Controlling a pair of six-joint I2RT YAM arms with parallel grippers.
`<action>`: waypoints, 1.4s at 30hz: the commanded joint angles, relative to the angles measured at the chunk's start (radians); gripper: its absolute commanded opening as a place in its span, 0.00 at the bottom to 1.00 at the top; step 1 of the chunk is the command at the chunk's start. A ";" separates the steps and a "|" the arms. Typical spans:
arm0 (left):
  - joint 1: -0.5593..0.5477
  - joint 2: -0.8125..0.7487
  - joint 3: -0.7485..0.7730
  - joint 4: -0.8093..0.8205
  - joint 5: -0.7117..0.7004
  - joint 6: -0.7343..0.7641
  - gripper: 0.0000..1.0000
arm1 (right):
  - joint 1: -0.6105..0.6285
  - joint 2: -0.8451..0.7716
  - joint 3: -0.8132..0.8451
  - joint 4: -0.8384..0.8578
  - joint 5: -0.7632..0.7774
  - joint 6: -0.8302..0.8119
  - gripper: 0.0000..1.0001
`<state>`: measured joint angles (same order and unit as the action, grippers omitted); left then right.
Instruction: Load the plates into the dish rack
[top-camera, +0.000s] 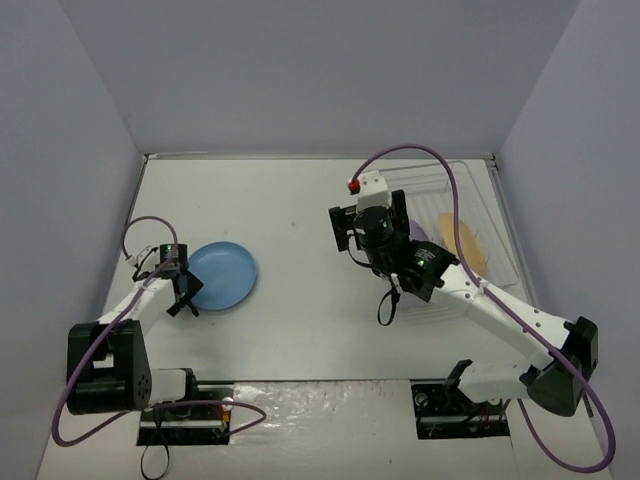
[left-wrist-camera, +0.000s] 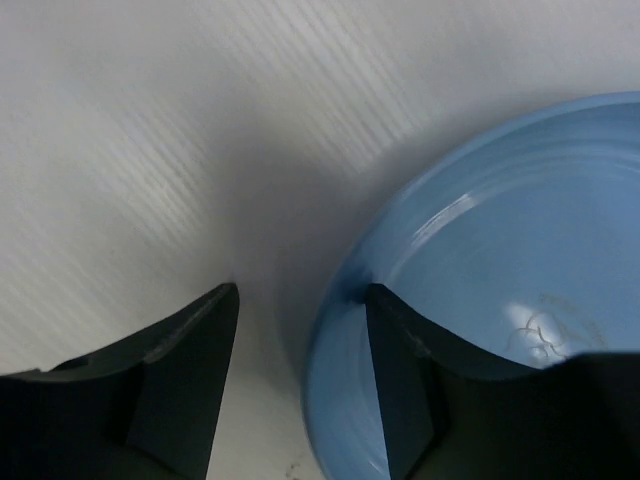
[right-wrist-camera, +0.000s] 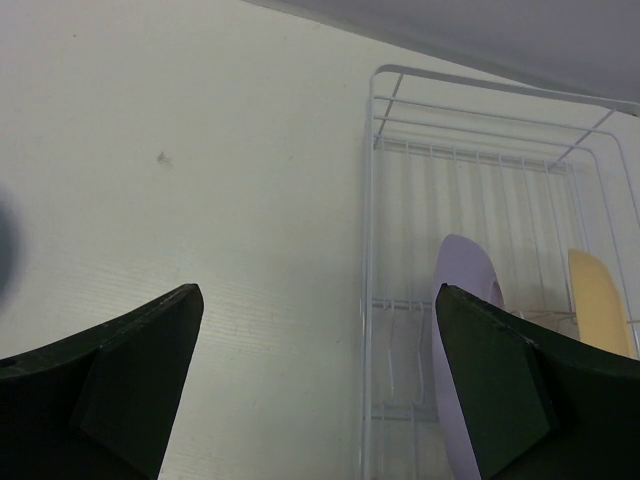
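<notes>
The blue plate (top-camera: 222, 276) lies flat on the table at the left. My left gripper (top-camera: 185, 295) is low at its left rim, straddling it. In the left wrist view one finger (left-wrist-camera: 410, 370) rests on the inside of the blue plate (left-wrist-camera: 500, 250), and the other finger (left-wrist-camera: 180, 380) stands on the table outside with a gap to the rim. The left gripper (left-wrist-camera: 300, 290) is open. My right gripper (top-camera: 368, 232) hangs wide open and empty over the table, just left of the dish rack (top-camera: 500, 200). A lavender plate (right-wrist-camera: 460, 290) and an orange-yellow plate (right-wrist-camera: 595, 300) stand upright in the dish rack (right-wrist-camera: 370, 200).
Grey walls close in the table on the left, back and right. The rack sits against the right wall near the back corner. The right arm's purple cable (top-camera: 440, 160) loops above the rack. Both arm bases stand at the near edge.
</notes>
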<state>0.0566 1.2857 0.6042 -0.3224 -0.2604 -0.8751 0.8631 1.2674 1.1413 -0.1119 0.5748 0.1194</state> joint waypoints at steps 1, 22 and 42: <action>0.006 0.065 0.033 0.107 0.026 -0.007 0.23 | -0.006 -0.097 -0.009 0.083 0.037 0.062 1.00; -0.297 -0.510 0.008 0.390 0.252 0.271 0.00 | -0.004 0.067 0.011 0.184 -0.349 0.143 1.00; -0.482 -0.525 0.009 0.500 0.306 0.319 0.00 | -0.011 0.113 -0.024 0.330 -0.545 0.237 0.08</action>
<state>-0.4133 0.7557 0.5779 0.0100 -0.0103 -0.5423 0.8388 1.4326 1.1131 0.1185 0.0487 0.3334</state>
